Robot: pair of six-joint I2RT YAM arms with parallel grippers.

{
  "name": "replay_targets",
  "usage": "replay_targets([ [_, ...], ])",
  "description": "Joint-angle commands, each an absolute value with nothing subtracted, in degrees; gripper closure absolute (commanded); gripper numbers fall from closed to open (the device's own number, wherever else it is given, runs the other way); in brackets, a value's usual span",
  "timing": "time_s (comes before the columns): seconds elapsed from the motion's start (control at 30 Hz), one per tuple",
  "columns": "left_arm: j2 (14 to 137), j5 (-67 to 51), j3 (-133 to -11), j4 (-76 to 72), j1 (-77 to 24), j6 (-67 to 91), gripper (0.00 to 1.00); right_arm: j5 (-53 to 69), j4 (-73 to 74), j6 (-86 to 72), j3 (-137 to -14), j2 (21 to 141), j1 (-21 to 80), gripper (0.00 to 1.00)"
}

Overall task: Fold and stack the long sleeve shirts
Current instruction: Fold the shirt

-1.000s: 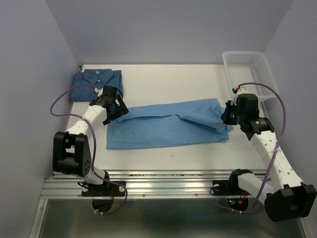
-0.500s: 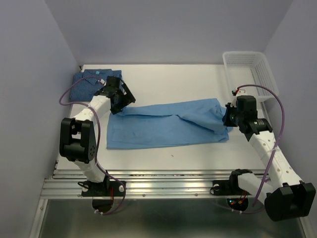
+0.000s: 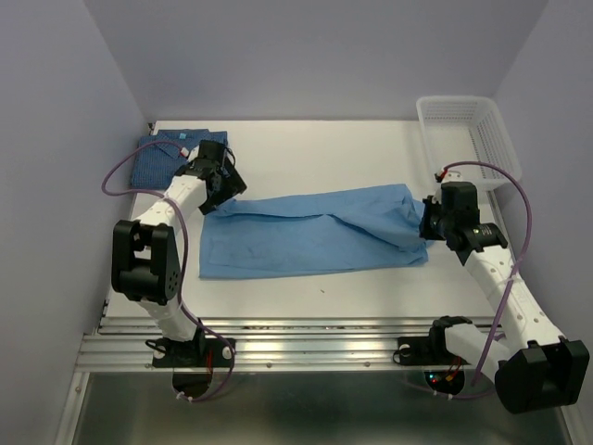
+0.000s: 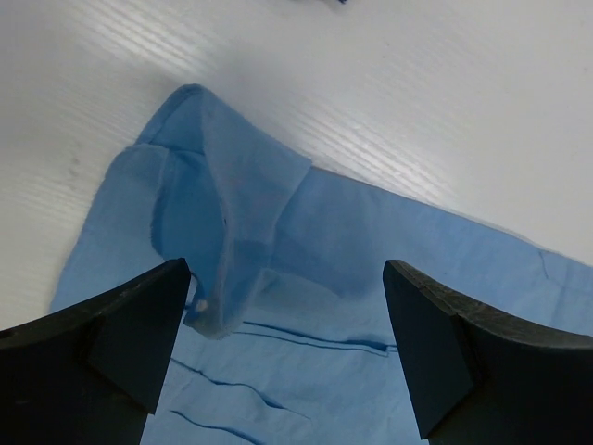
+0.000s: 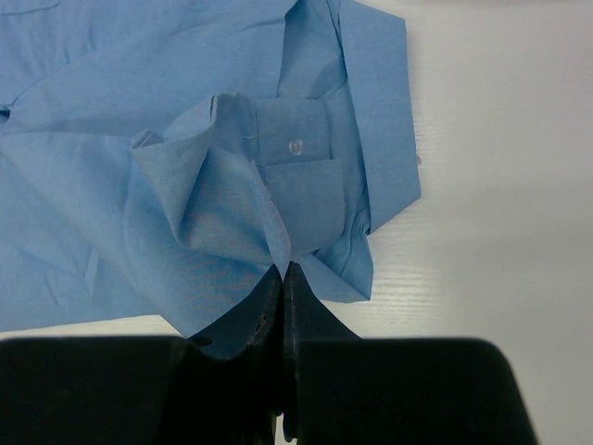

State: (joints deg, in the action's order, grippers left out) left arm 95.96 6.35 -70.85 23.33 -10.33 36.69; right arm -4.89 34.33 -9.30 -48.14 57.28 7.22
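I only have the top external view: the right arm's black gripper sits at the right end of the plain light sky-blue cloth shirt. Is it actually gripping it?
Observer: Yes, the right gripper is shut on a bunched fold of the light sky-blue shirt.
Operator: And the left one?
Observer: The left gripper is open, fingers wide apart, nothing clamped between them.
Operator: Anything else near the pinch?
Observer: A small white button shows on the cloth just beyond the fold.

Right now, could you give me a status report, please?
Left gripper open above light blue shirt. Right gripper shut on its other end. Checked shirt folded, far left.
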Motion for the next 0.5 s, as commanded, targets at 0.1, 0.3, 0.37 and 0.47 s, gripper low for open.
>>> replay_targets([
  [0.1,99.1,14.1,-70.8,30.1,-9.4,36.8,0.01,-7.3,32.4,-9.6,-48.0,55.5,7.6,0.94],
  [0.3,104.5,13.0,-71.7,30.1,-9.1,36.5,0.07,-8.0,32.4,-9.8,-47.8,54.4,7.6,0.94],
  [0.37,104.6,12.4,-71.1,30.8,-9.1,36.2,0.19,-8.3,32.4,-9.8,-47.8,54.0,7.6,0.94],
  [0.47,100.8,13.5,-68.8,31.2,-8.7,36.2,0.29,-9.1,32.5,-10.1,-47.8,53.9,7.6,0.94],
])
